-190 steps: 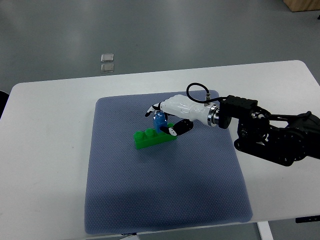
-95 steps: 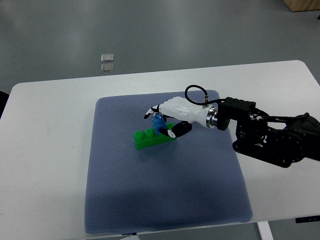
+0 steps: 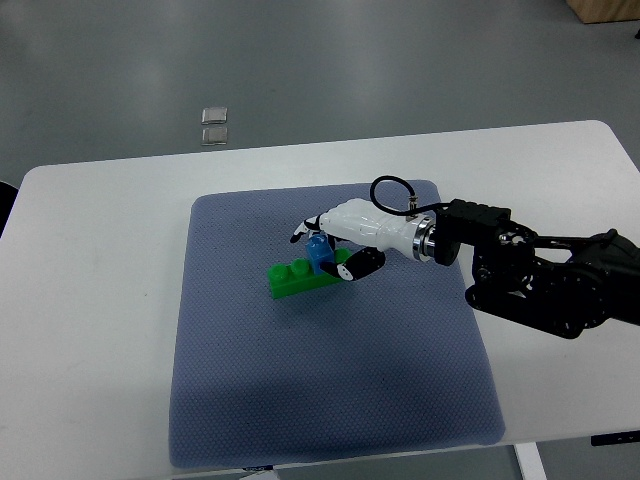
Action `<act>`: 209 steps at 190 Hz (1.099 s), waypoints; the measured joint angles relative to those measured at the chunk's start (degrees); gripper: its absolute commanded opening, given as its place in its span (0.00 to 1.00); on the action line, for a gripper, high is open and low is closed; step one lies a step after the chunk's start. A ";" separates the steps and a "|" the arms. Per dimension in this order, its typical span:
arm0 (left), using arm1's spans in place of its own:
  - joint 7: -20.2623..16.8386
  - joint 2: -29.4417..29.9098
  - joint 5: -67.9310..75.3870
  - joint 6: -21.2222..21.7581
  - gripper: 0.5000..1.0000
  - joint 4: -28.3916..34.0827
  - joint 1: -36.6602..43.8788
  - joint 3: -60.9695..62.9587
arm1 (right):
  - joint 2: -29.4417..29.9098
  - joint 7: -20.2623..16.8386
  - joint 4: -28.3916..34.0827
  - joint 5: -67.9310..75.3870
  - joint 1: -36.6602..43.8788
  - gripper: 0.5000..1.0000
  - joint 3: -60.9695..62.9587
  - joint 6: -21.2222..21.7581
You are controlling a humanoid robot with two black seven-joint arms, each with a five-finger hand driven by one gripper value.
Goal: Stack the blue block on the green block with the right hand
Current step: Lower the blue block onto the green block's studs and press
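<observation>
A long green block (image 3: 296, 278) lies on the blue-grey mat (image 3: 330, 400), left of centre. A small blue block (image 3: 320, 252) sits just right of the green block's middle, on top of it. My right hand (image 3: 325, 252), white with black fingertips, comes in from the right and is closed around the blue block, with the thumb (image 3: 358, 265) low in front and the fingers (image 3: 303, 232) behind. The left arm does not show.
The mat lies on a white table (image 3: 90, 300). Two small square clear items (image 3: 214, 124) lie on the grey floor beyond the table's far edge. My black forearm (image 3: 540, 280) lies over the table's right side.
The right hand has shifted very slightly to the right and lower, still closed on the blue block just right of the green block's middle. The green block has not moved.
</observation>
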 measured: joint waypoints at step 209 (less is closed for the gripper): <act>0.01 0.00 0.00 -0.01 1.00 0.00 0.00 0.00 | 1.30 0.02 -3.16 -0.09 -1.01 0.00 -0.05 -0.74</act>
